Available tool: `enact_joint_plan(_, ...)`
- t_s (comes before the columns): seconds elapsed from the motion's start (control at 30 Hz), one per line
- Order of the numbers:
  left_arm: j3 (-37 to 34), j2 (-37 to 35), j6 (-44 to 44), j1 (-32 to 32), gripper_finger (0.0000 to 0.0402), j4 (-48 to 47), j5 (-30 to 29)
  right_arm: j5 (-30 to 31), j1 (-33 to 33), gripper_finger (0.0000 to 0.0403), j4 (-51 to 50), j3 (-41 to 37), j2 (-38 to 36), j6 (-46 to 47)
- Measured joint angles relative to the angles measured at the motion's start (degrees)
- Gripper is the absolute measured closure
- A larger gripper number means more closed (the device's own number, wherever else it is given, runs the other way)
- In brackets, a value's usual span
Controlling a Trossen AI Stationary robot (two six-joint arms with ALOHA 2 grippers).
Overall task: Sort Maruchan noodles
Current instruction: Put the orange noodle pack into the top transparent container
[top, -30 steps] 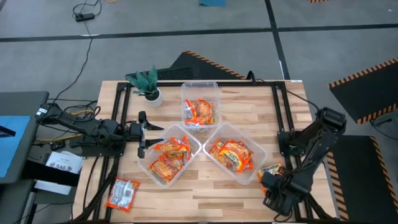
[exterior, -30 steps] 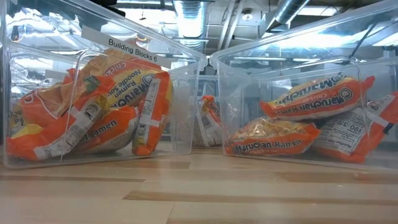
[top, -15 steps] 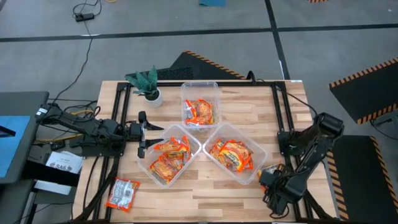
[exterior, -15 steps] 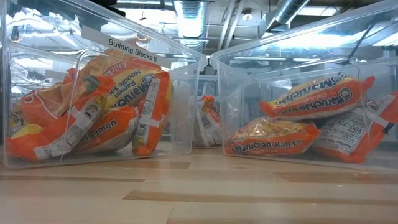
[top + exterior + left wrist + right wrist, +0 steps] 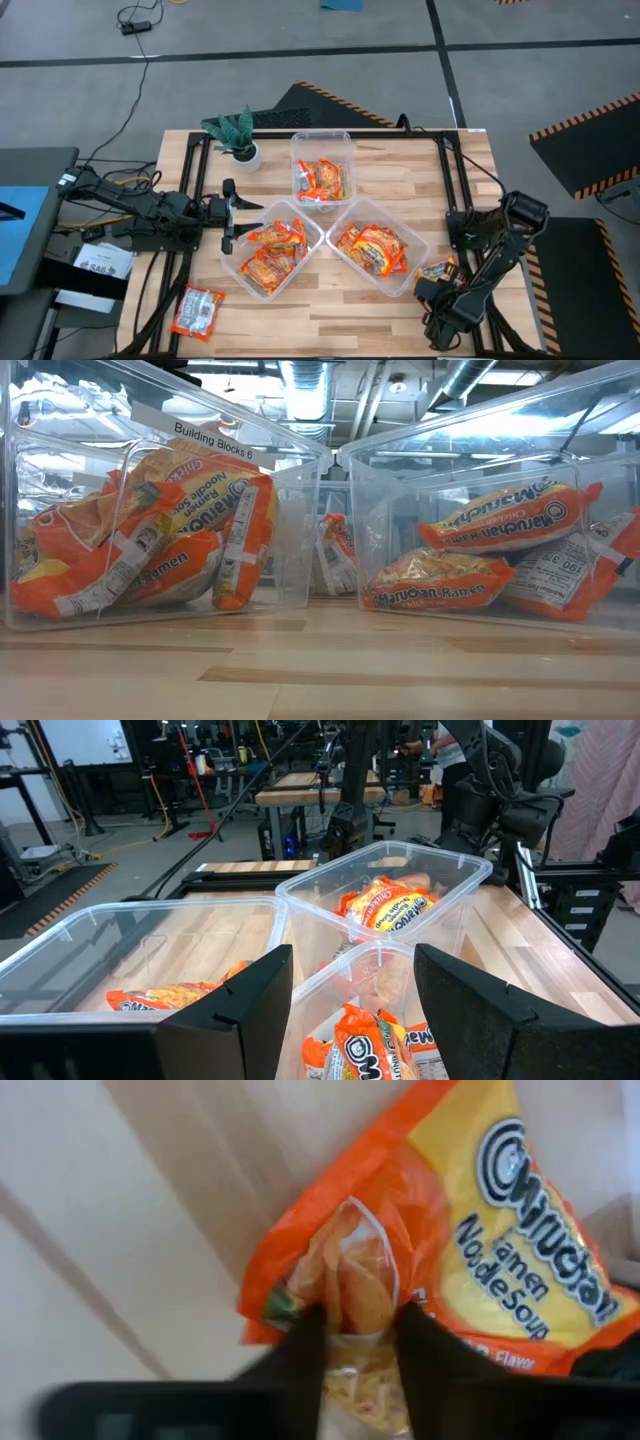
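Orange-and-yellow Maruchan packets fill three clear tubs: a far one [image 5: 322, 170], a left one [image 5: 270, 250] and a right one [image 5: 378, 245]. One loose packet [image 5: 437, 269] lies on the table by the right tub's near right corner. My right gripper [image 5: 432, 283] is shut on it. Another packet [image 5: 197, 310] lies at the near left corner. My left gripper [image 5: 232, 212] waits open at the left tub's left wall. The low view shows no gripper. My right gripper [image 5: 352, 1325] pinches the loose packet [image 5: 480, 1260] between its two fingers at one short end [image 5: 350, 1295], where the wrapper shows a noodle picture. The fingers [image 5: 305, 1350] come slanting down from the table's near right side. The packet lies flat on the wood.
A small green potted plant [image 5: 235, 135] stands at the far left corner. The three tubs crowd the table's middle. Black frame rails run along the left and right table edges. Bare wood shows along the near edge and at the far right.
My right arm has folded lower, its elbow sinking toward the near edge and a little left. The loose packet has stayed by the right tub's corner.
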Motion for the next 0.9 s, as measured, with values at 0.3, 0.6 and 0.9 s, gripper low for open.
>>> enact_joint_plan(0.3,0.0,0.0,0.1,0.0,0.0203,0.0,0.0,-0.2,0.1,0.0385,-3.1,1.7,-1.9,-2.0)
enact_joint_plan(0.6,0.0,0.0,0.1,0.0,0.0203,0.0,0.0,2.2,-0.1,0.0396,7.4,3.4,-15.0,-8.4)
enact_joint_plan(0.9,0.0,0.0,0.2,0.0,0.0203,0.0,0.0,12.8,-4.4,0.0396,27.4,3.6,-24.6,-19.2)
